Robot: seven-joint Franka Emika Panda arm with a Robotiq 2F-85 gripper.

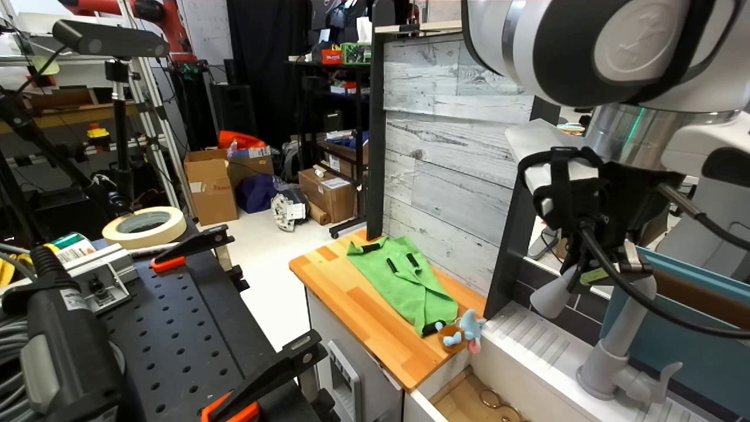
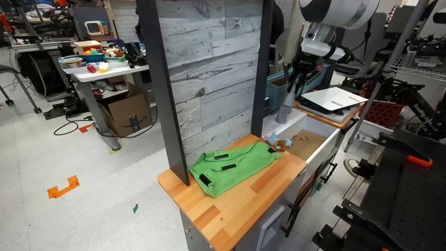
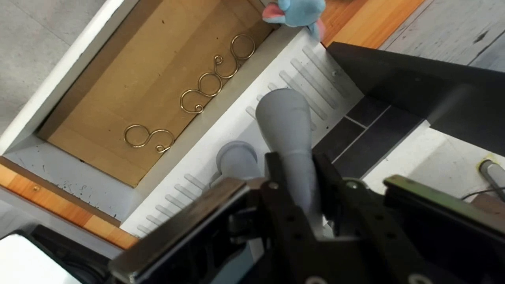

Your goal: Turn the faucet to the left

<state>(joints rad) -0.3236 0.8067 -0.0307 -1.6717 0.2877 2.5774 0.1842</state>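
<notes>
— What has the gripper [image 3: 298,169] got?

— It's clenched on the faucet [image 3: 286,118], up on the spout. In the wrist view there's a finger [image 3: 273,169] at either side, and the spout's wide end points to 12 o'clock

— Where's the faucet, then?

— Standing on the white ribbed ledge [image 3: 272,74]. From the gripper, its base sits at 9 in that view. In an exterior view, the lever [image 1: 664,381] comes off the base at 3

— And around it?

— By the wrist view: open drawer [image 3: 90,106] at 10, three curly wires [image 3: 148,141] on its bottom. Dark tiles [image 3: 367,142] at 2, and a blue toy [image 3: 303,14] at 12, partly cut off

— What's the toy on?

— The end of the wood top [image 1: 351,310], just beside a green towel [image 1: 404,287]; both exterior views show it. The towel lies wrinkled, black strips [image 1: 412,260] on it, at 9 from the gripper in an exterior view

— Anything farther out there?

— Grey plank panel [image 1: 451,170] at 10, behind the towel. Blue bin [image 1: 697,346] at 4, behind the faucet. Beyond the towel at 9, well apart, a black bench [image 1: 176,325] with a tape roll [image 1: 146,238] near its far end
</notes>
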